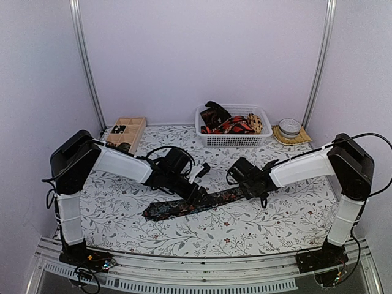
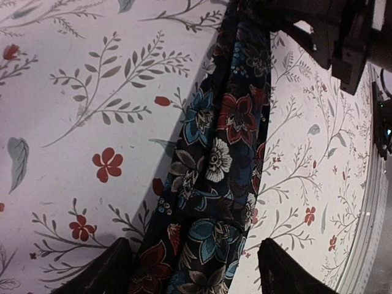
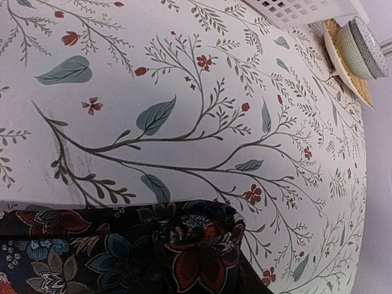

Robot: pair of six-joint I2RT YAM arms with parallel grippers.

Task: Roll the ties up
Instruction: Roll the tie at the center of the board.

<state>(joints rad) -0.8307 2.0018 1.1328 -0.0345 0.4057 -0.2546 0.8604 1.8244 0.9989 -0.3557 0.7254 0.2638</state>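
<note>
The dark floral tie (image 1: 181,207) lies flat on the flowered tablecloth (image 1: 275,222) in the middle of the table, running aslant from its broad end at the near left up toward the right arm. The left gripper (image 1: 199,195) stands over the tie partway along its length. In the left wrist view its two dark fingers (image 2: 103,271) are spread to either side of the fabric, the tie passing between them. The left finger is right at the tie's edge and a strip of bare cloth shows before the right one, so these jaws are apart and pinch nothing. The right gripper (image 1: 252,188) is down at the tie's far, narrow end. In its wrist view that end (image 3: 202,244) is bunched and folded over on itself at the bottom edge of the frame, but the fingers are hardly seen, so I cannot tell whether they clamp it. The tie's print is black with red, blue and cream flowers, and its surface is slightly creased. More ties (image 1: 229,122) are heaped in the white mesh basket (image 1: 233,140) at the back of the table, well apart from both grippers.
</note>
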